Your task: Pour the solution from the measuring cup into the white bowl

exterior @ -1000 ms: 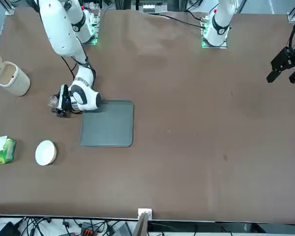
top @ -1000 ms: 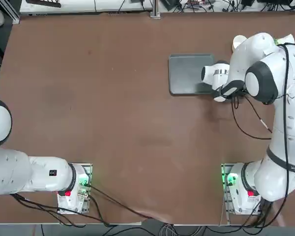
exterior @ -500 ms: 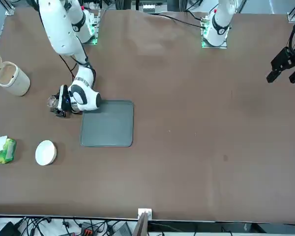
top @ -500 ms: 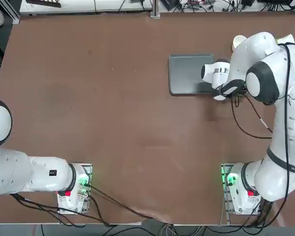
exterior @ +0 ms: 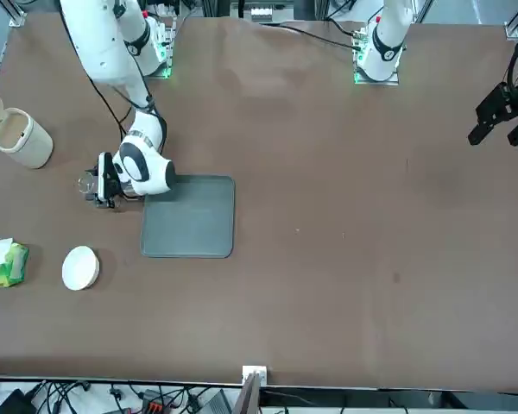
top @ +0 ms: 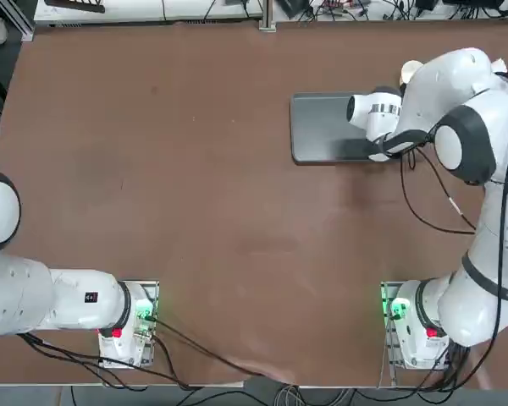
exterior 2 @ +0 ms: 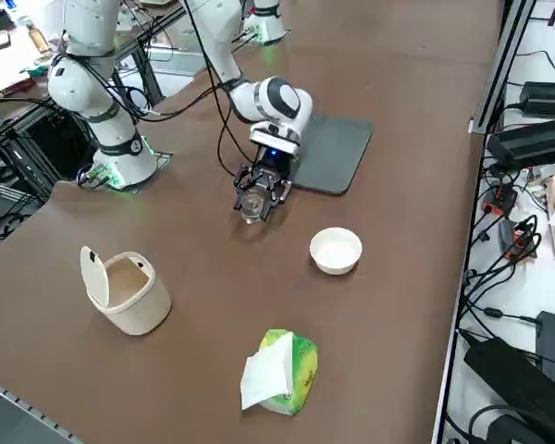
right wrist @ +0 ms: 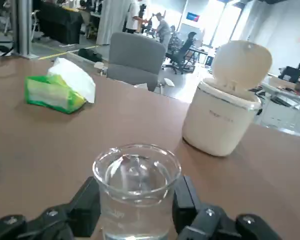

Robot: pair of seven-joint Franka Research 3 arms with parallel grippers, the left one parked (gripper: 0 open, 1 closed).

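From overhead, the right arm reaches beside the grey tray [top: 326, 127]; from the front, the right pincer [exterior: 93, 185] carries the measuring cup [exterior: 88, 183], well apart from the white bowl [exterior: 80, 267]. From the right side, the cup hangs above the counter [exterior 2: 416, 139], upright, the bowl apparently empty. At the wrist, the fingers [right wrist: 87, 205] pinch it, liquid inside: grasp done, carrying and pouring remain.

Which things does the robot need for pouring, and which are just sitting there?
Needed:
measuring cup, held upright in the right gripper
white bowl

Just sitting there:
grey tray
cream-white cup with a flip lid
green-and-white packet
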